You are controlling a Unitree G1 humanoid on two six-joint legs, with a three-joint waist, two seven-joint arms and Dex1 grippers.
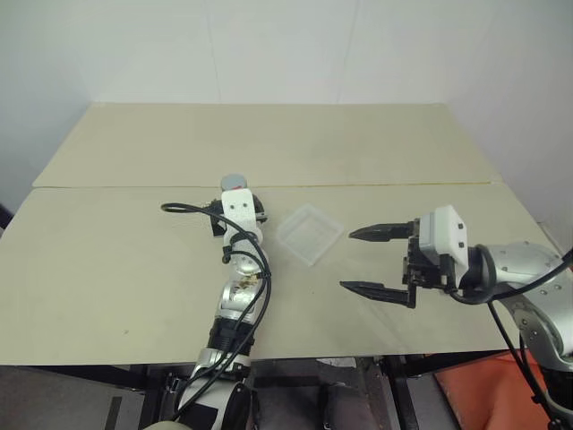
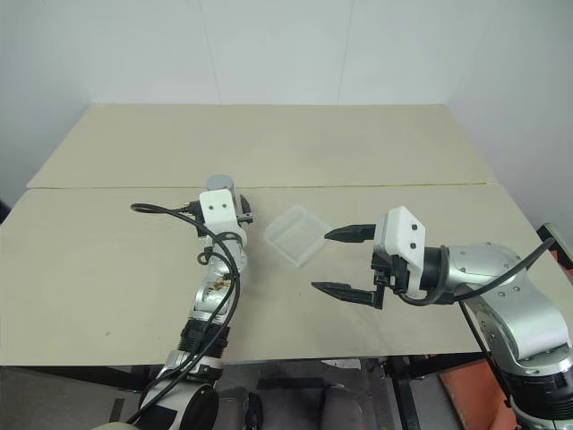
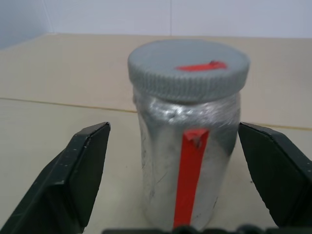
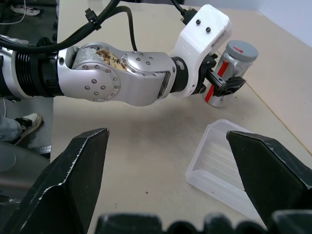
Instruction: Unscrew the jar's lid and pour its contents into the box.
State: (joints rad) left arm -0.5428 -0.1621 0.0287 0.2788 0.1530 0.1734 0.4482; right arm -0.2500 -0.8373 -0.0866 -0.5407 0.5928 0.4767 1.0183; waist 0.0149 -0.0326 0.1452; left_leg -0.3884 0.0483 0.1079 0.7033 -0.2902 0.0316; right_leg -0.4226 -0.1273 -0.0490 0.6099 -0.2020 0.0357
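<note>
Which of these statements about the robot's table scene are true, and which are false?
1. The lid sits on the jar. True.
2. The left gripper is clamped tight on the jar. False: its fingers flank the jar with gaps showing.
3. The box lies between the two arms on the table. True.
4. The right gripper holds the box. False: it is open and holds nothing.
5. The jar lies on its side. False: it stands upright.
</note>
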